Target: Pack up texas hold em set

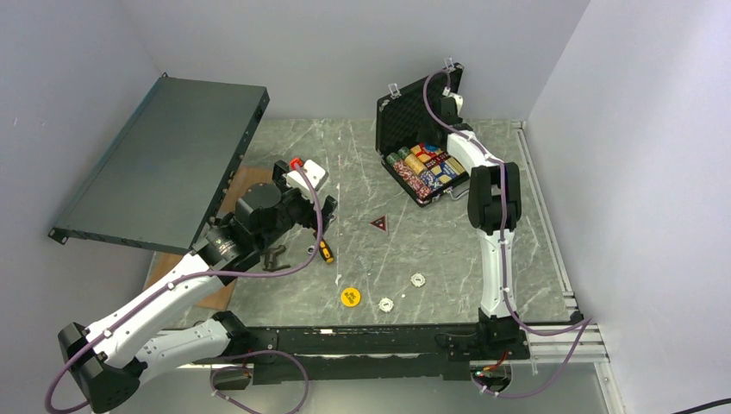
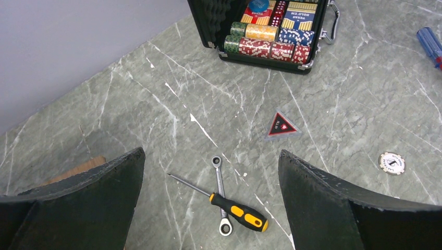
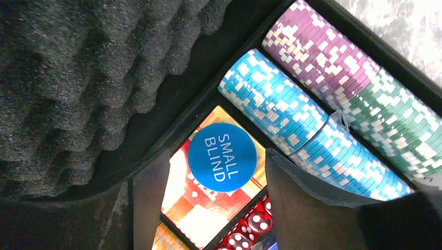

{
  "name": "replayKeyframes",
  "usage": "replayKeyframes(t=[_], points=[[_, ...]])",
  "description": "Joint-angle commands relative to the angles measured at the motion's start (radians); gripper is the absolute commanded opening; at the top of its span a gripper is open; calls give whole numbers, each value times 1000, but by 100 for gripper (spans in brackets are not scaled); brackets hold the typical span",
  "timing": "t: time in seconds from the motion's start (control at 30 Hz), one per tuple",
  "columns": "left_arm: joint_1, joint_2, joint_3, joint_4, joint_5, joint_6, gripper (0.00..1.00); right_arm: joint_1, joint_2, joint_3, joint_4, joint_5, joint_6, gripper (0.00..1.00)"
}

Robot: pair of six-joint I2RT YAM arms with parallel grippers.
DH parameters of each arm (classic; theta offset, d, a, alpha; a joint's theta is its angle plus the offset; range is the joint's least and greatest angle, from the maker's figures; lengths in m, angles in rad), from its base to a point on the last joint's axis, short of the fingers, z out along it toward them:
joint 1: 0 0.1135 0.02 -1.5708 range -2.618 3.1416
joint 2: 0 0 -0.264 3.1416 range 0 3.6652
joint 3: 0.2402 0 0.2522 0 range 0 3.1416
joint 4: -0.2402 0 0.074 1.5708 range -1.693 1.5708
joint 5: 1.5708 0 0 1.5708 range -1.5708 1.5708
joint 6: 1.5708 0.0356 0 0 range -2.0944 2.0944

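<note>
We find the right pincer (image 3: 208, 166) spread wide inside the open briefcase (image 1: 405, 116), over the blue button (image 3: 222, 157) lying on the card deck (image 3: 200, 211). The left pincer (image 2: 211, 153): wide, empty, well left of the briefcase. The yellow button (image 1: 349, 296), on the counter (image 1: 362, 172) nearward of the briefcase, we judge thin, light, slick; pinch across its rim.

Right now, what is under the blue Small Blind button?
A red-orange card deck, partly covered by the blue button; red dice beside it. Beneath the deck is hidden.
</note>
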Motion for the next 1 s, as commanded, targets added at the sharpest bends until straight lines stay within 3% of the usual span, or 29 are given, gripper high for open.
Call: replayKeyframes(t=[0.0, 0.07, 0.23, 0.3, 0.4, 0.6, 0.8, 0.97], points=[[-5, -5, 28, 32, 7, 6, 99, -3, 6, 83, -33, 20, -25, 73], [-4, -4, 28, 32, 6, 7, 99, 3, -19, 90, -56, 31, -35, 79], [-5, -1, 29, 32, 3, 7, 99, 57, -188, 10, -85, 56, -85, 79], [-5, -7, 34, 25, 11, -1, 99, 98, -299, -107, -76, 74, -87, 78], [-6, -31, 32, 26, 20, -11, 99, 181, -518, -426, -7, 69, -47, 78], [-10, -90, 30, 31, 2, -20, 99, 450, -834, -866, 46, 97, 5, 82], [-9, -149, 22, 42, -40, -33, 99, 698, -952, -1023, -9, 14, 195, 83], [-9, -182, 24, 37, -112, -22, 99, 904, -911, -1047, -20, 55, 321, 84]])
